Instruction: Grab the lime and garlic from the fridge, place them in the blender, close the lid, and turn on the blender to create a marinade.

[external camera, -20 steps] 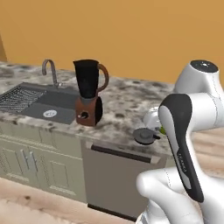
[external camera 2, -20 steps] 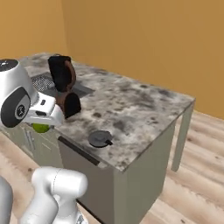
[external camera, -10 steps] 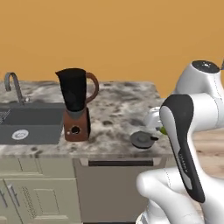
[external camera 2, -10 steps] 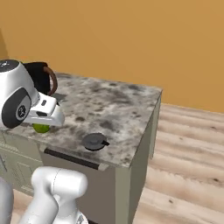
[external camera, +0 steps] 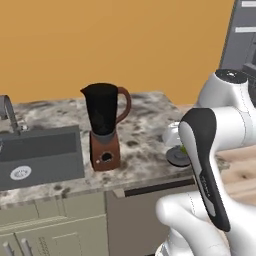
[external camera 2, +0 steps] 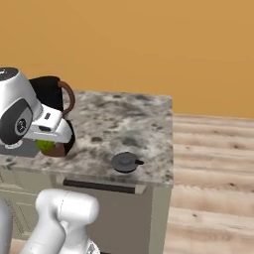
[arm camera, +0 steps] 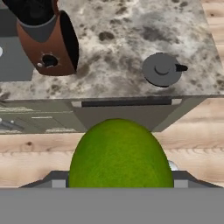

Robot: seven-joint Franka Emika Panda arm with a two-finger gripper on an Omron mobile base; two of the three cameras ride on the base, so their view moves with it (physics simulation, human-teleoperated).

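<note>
Your end effector (arm camera: 117, 186) is clamped on the lime (arm camera: 120, 154) — held off the tabletop (arm camera: 131, 30), in front of its edge. The blender (external camera: 105, 127) stands open beside the sink (external camera: 37, 155); its lid (external camera 2: 125, 161) lies apart — near the tabletop's front edge.

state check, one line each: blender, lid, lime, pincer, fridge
blender: upright on the counter, jar top open, no lid on it.
lid: off the blender, flat on the counter near its front edge, knob up.
lime: held in the pincer, off the counter's front edge, not yet in the jar.
pincer: shut on the lime.
fridge: partly in view, far right; door state unclear.
</note>
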